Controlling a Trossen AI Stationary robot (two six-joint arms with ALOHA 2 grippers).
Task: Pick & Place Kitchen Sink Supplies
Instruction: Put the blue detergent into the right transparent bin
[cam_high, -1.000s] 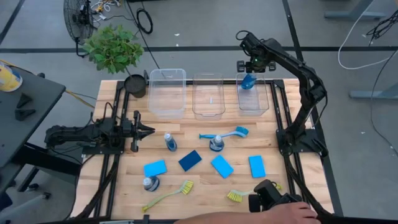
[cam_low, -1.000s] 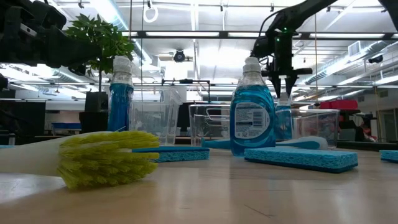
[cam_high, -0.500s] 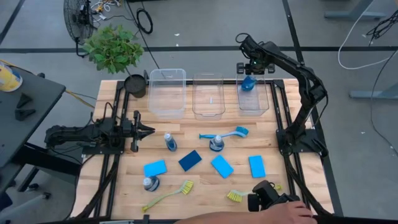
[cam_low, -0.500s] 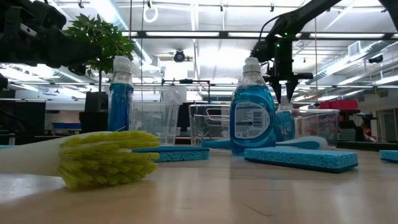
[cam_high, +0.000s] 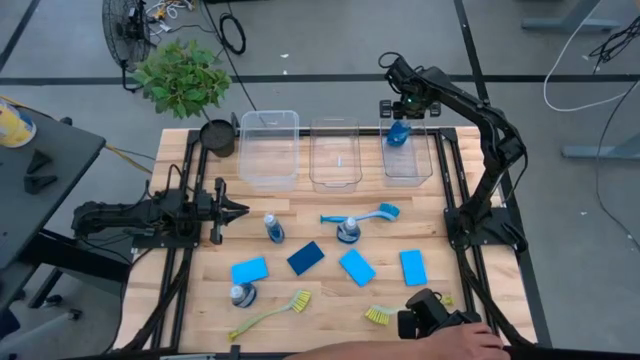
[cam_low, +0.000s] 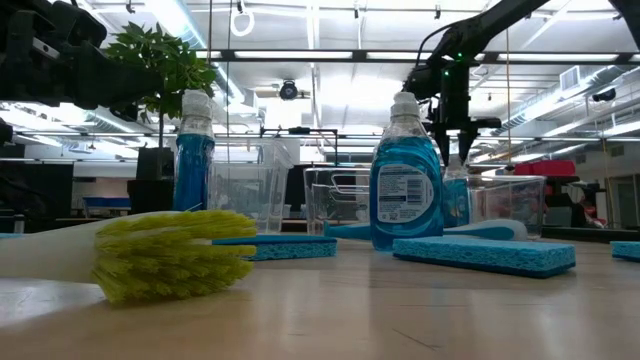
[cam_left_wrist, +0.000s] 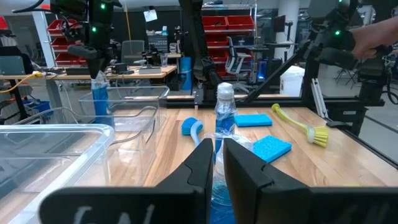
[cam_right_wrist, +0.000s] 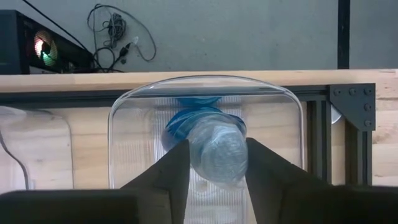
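Blue bottle (cam_right_wrist: 208, 146), pale cap, between right gripper (cam_right_wrist: 214, 163) fingers.

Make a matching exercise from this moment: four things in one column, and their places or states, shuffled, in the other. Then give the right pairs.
Things
1. right gripper
2. left gripper
3. dark blue sponge
4. middle clear bin

Places or states
A. lies flat on the table between two lighter sponges
B. stands empty at the table's far edge
C. fingers on either side of a blue bottle's cap, over the right bin
D. slightly open, high over the table's left side

Pairs: 1-C, 2-D, 3-A, 4-B
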